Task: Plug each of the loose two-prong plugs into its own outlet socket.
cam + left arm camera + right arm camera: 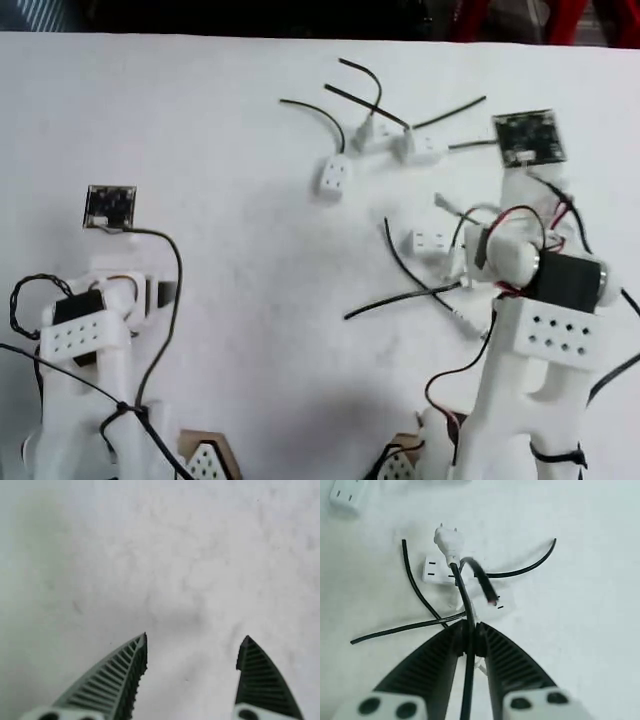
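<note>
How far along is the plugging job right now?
Done: nothing clearly; the far connectors may be joined, I cannot tell. In hand: the right gripper, jaws shut on the cord, holds a plug by a socket, prongs bare. Left: that socket and a second socket sit empty; the left gripper hangs open over the table.
</note>
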